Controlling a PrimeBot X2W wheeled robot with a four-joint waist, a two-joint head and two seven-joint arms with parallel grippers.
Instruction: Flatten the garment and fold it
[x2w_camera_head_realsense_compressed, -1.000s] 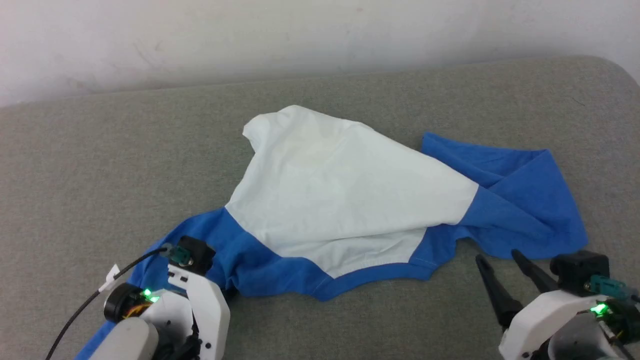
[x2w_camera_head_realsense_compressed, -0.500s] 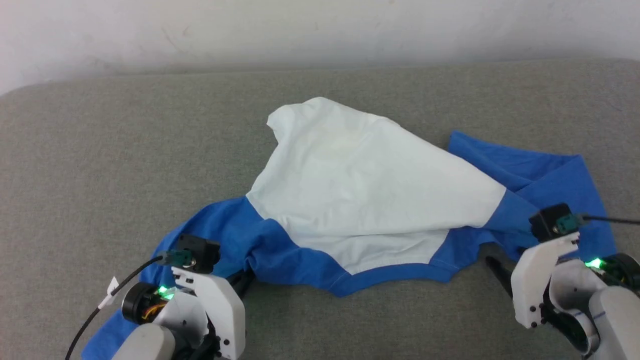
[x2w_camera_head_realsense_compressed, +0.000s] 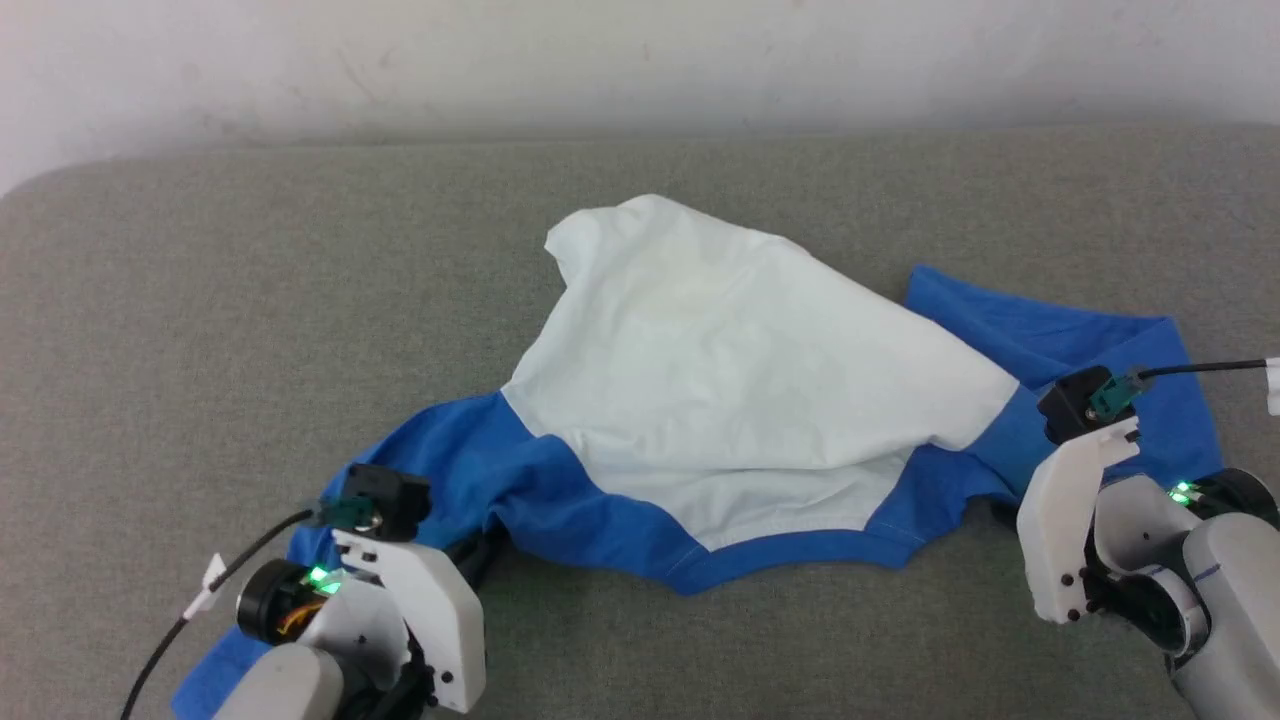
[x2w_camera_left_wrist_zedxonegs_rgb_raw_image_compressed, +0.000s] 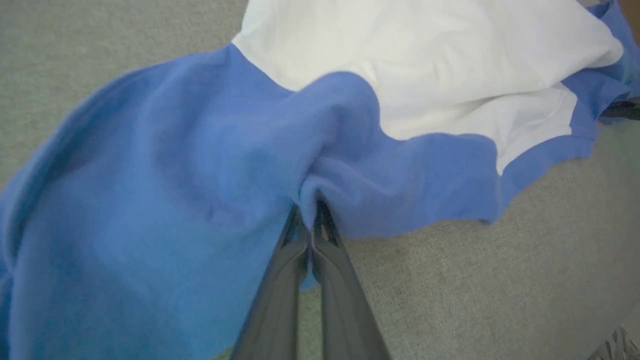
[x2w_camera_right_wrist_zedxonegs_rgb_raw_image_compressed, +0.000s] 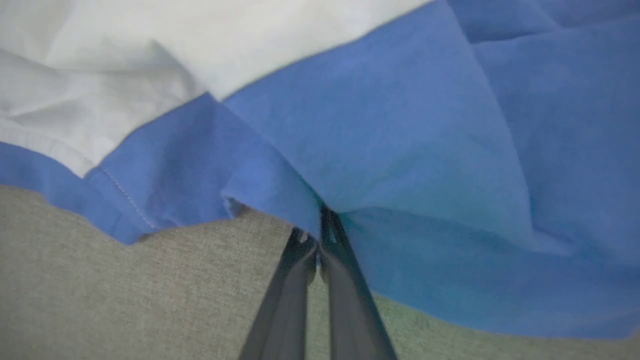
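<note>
Now both of our arms have a hold on the garment (x2w_camera_head_realsense_compressed: 745, 420), and that is what has changed. A second back our right end effector (x2w_camera_right_wrist_zedxonegs_rgb_raw_image_compressed: 320, 222) sits off the cloth with its fingers spread, below the right end of the white body (x2w_camera_head_realsense_compressed: 730, 340). At present its fingers are pressed together on a fold of blue fabric just right of that white body, and the cloth bunches where they pinch. Our left end effector (x2w_camera_left_wrist_zedxonegs_rgb_raw_image_compressed: 311, 212) is as it was, fingers together and clamped on a gathered ridge of blue cloth just left of and below the white body. The garment lies crumpled on the grey padded surface (x2w_camera_head_realsense_compressed: 200, 300), with the white body humped in the middle and blue cloth trailing off to either side of it. Our head camera has shifted a little too, so we read the garment's small slide across that view as our own motion. We judge the grasping done on both sides. Next we would lift the two holds up so the garment hangs from them; folding has not begun, and a thin pinch may slip.
</note>
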